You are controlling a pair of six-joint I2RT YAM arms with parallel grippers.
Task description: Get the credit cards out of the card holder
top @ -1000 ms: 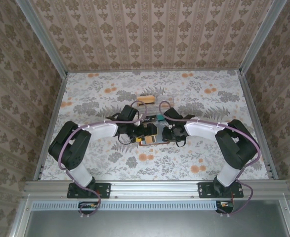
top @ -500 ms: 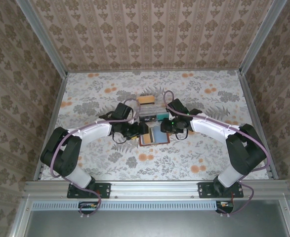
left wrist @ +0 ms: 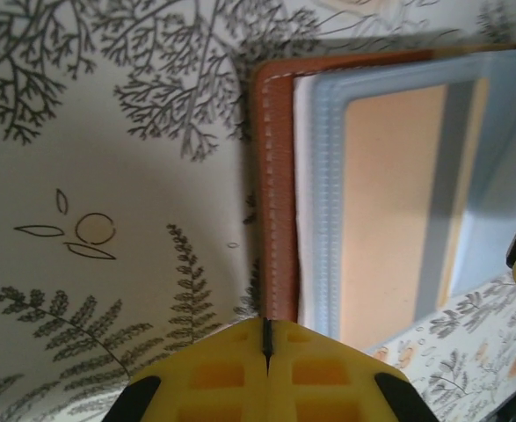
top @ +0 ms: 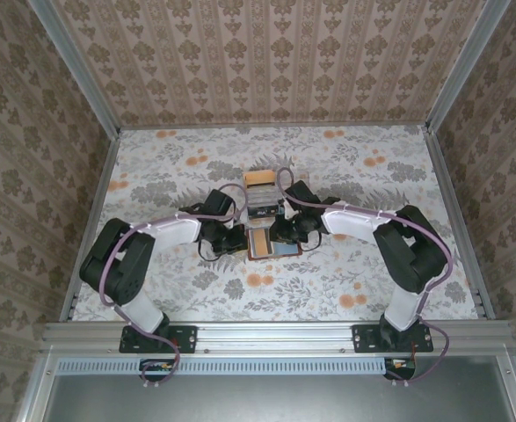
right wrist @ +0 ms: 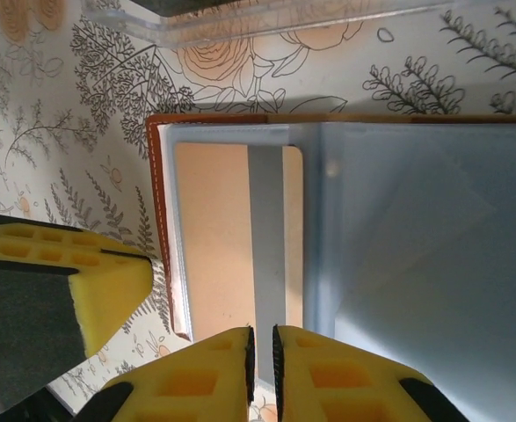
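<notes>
Change: right gripper (right wrist: 262, 352) has come in over the card holder (top: 272, 243); left gripper (left wrist: 266, 352) has closed up.
Left gripper: fingers pressed together at holder's stitched brown edge.
Right gripper: fingers nearly together, slim gap, at end of peach credit card (right wrist: 209, 237); grip unclear.
Card holder: lies open on floral table (top: 170, 167), just beside clear box (top: 262, 198).

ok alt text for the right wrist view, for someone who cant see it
An open card holder, reddish-brown edge and blue-grey lining, lies on a floral table with a grey-striped peach card in the pocket at image left. The right gripper, yellow fingers nearly closed, sits at the card's lower edge; a clear plastic box edges the top.
</notes>
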